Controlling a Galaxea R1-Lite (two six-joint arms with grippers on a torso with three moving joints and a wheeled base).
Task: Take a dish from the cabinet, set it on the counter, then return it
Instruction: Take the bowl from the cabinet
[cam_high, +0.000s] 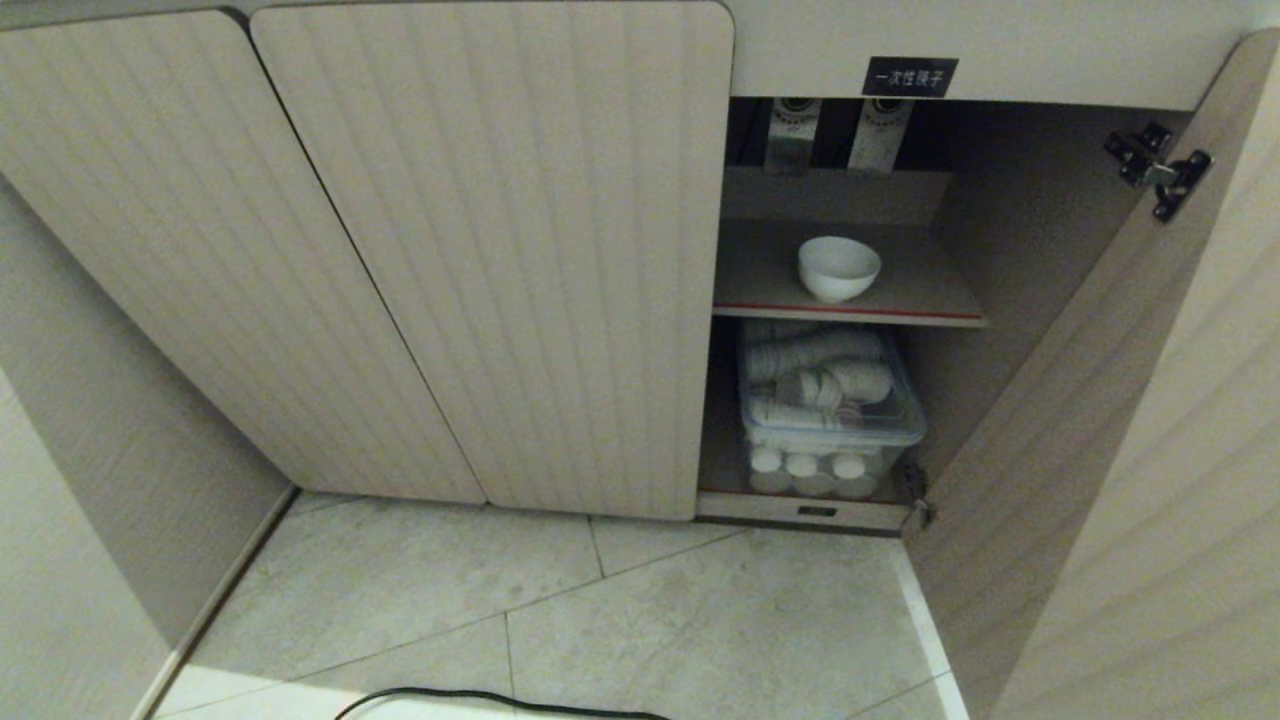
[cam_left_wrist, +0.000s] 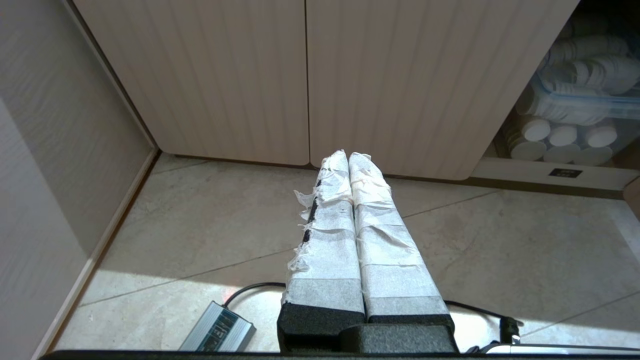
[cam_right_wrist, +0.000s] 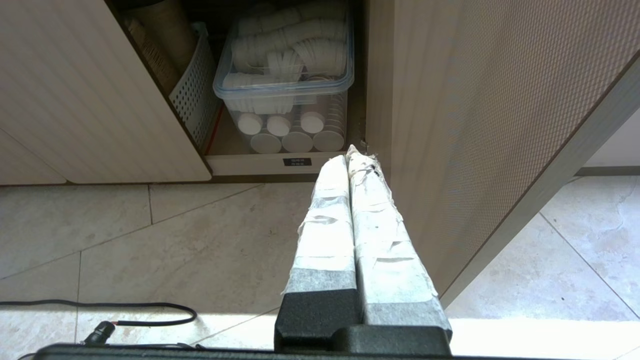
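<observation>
1. While the cabinet (cam_high: 500, 250) is standing with its right-hand door (cam_high: 1100, 420) swung wide, the dish (cam_high: 838, 267) is sitting upright on the red-edged inner shelf (cam_high: 940, 290), near the middle of the shelf and a little back from its front edge.
2. A small black label (cam_high: 909, 77) with white characters is showing on the cabinet's face just above the open compartment.
3. Under the shelf, a clear lidded box (cam_high: 880, 425) of stacked white ribbed cups (cam_high: 820, 385) is filling the right part of the lower compartment, close to its front edge; a white perforated basket (cam_right_wrist: 192, 95) is standing just beside it.
4. The left gripper (cam_left_wrist: 348, 156) is hanging above the tiled floor (cam_high: 650, 620) in front of the shut doors, its taped fingers (cam_left_wrist: 330, 240) pressed together and holding nothing.
5. The right gripper (cam_right_wrist: 348, 152) is hovering over the floor before the open compartment, just beside the open door's inner face, its fingers likewise together and empty.
6. A black cable (cam_high: 500, 700) is lying on the floor, and a grey power brick (cam_left_wrist: 217, 332) is resting on the tiles beneath the left arm.
</observation>
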